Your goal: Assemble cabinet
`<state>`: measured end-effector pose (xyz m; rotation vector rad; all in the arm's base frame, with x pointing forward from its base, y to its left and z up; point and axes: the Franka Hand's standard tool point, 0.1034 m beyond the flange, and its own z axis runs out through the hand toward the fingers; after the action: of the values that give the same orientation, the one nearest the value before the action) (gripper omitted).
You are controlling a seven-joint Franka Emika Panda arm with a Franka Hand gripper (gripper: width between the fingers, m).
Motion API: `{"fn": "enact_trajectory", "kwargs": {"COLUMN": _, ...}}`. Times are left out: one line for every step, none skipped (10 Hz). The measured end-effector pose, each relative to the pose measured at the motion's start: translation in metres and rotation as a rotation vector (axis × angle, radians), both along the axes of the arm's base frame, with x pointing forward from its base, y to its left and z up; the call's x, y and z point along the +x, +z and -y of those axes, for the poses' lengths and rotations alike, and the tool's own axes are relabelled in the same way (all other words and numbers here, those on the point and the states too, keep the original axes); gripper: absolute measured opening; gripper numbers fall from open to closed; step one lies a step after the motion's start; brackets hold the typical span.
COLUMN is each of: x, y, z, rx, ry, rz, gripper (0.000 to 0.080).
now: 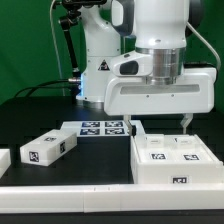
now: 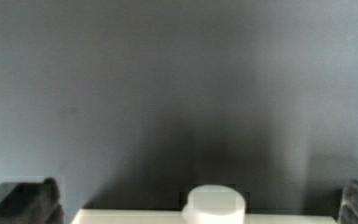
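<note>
The cabinet is a white boxy body at the exterior view's lower right, with black-and-white tags on its top and front. My gripper hovers just above its far edge, open wide and empty, one finger on each side. In the wrist view my gripper straddles a round white peg that sticks out from the cabinet's far side. Only the dark fingertips show at the picture's edges. A loose white tagged block lies on the black table at the exterior view's left.
The marker board lies flat on the table behind the block. Another white piece shows at the exterior view's far left edge. A long white rail runs along the front. The robot base stands behind.
</note>
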<state>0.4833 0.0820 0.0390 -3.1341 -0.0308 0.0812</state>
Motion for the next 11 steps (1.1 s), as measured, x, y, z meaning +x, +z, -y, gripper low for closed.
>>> {"fn": "enact_trajectory", "kwargs": {"x": 0.000, "y": 0.000, "z": -0.001, "rx": 0.001, "ry": 0.011, "rz": -0.001, "gripper": 0.0796}}
{"fn": "enact_trajectory", "kwargs": {"x": 0.000, "y": 0.000, "z": -0.001, "rx": 0.001, "ry": 0.014, "rz": -0.001, "gripper": 0.0796}}
{"fn": "enact_trajectory", "kwargs": {"x": 0.000, "y": 0.000, "z": -0.001, "rx": 0.002, "ry": 0.017, "rz": -0.001, "gripper": 0.0796}}
{"fn": "enact_trajectory", "kwargs": {"x": -0.001, "y": 0.000, "z": -0.001, "rx": 0.002, "ry": 0.022, "rz": -0.001, "gripper": 0.0796}}
{"fn": "enact_trajectory", "kwargs": {"x": -0.002, "y": -0.002, "z": -0.001, "rx": 0.003, "ry": 0.016, "rz": -0.002, "gripper": 0.0796}}
{"fn": "enact_trajectory", "kwargs": {"x": -0.008, "y": -0.011, "z": -0.002, "rx": 0.005, "ry": 0.004, "rz": -0.012, "gripper": 0.0796}}
{"fn": "enact_trajectory", "kwargs": {"x": -0.009, "y": -0.016, "z": -0.001, "rx": 0.007, "ry": 0.001, "rz": -0.020, "gripper": 0.0796}}
{"fn": "enact_trajectory", "kwargs": {"x": -0.006, "y": -0.019, "z": -0.001, "rx": 0.016, "ry": -0.007, "rz": -0.017, "gripper": 0.0796}}
{"fn": "enact_trajectory", "kwargs": {"x": -0.002, "y": -0.022, "z": -0.001, "rx": 0.024, "ry": -0.013, "rz": -0.017, "gripper": 0.0796}}
{"fn": "enact_trajectory", "kwargs": {"x": 0.001, "y": -0.026, "z": 0.001, "rx": 0.028, "ry": -0.020, "rz": -0.018, "gripper": 0.0796}}
{"fn": "enact_trajectory", "kwargs": {"x": 0.002, "y": -0.029, "z": 0.002, "rx": 0.032, "ry": -0.027, "rz": -0.019, "gripper": 0.0796}}
